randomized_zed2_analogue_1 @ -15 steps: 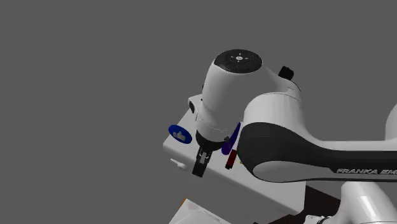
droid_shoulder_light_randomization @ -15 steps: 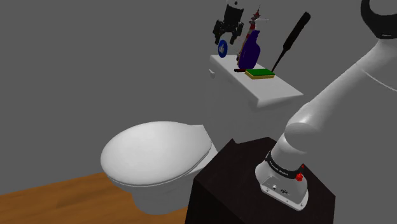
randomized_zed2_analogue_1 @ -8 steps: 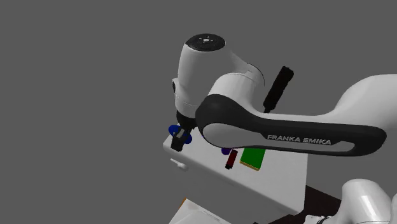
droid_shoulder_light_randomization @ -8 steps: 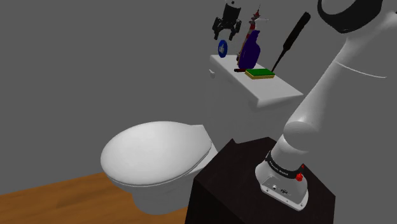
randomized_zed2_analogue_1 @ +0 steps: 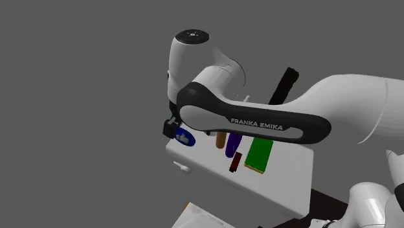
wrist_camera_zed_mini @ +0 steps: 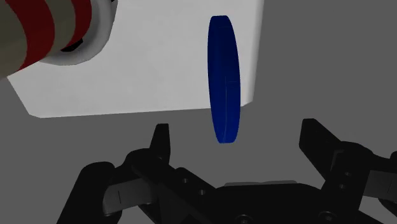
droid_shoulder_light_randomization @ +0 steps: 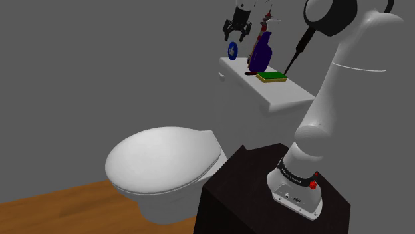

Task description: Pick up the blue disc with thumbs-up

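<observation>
Two jaws spread wide with nothing in them. The blue disc (wrist_camera_zed_mini: 225,78) lines up with the gap but sits past the tips, no contact. It's standing on edge at the end corner of the toilet tank lid (droid_shoulder_light_randomization: 279,96), same spot as a second ago. What changed: in the second exterior view the arm (randomized_zed2_analogue_1: 259,123) shifted a short way closer to the disc.
</observation>
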Available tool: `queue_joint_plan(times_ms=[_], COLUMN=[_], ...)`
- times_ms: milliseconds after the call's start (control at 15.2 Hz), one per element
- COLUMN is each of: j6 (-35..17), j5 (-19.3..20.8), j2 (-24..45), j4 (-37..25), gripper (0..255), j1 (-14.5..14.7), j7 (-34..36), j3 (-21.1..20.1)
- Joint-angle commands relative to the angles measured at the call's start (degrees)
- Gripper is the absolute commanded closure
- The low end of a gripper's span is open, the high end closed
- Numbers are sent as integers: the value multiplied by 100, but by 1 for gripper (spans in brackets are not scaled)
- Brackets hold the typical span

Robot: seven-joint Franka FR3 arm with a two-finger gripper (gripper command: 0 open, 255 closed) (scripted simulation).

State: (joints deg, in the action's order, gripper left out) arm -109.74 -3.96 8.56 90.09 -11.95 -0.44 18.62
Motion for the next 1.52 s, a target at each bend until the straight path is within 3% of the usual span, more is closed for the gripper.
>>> queue_joint_plan(times_ms=[0,330,396,990,1452], j6=[-146,-423,-413,-423,127], j5=[-2,-4,-9,-4,-8], j2=[-7,-15,4,-14,17], j4=[148,433,405,433,-148], gripper=[0,0,255,255,255], j1=[-1,7,7,7,-12], j7=[-7,-13,-13,-14,-4], j3=[2,-3,-5,-3,7])
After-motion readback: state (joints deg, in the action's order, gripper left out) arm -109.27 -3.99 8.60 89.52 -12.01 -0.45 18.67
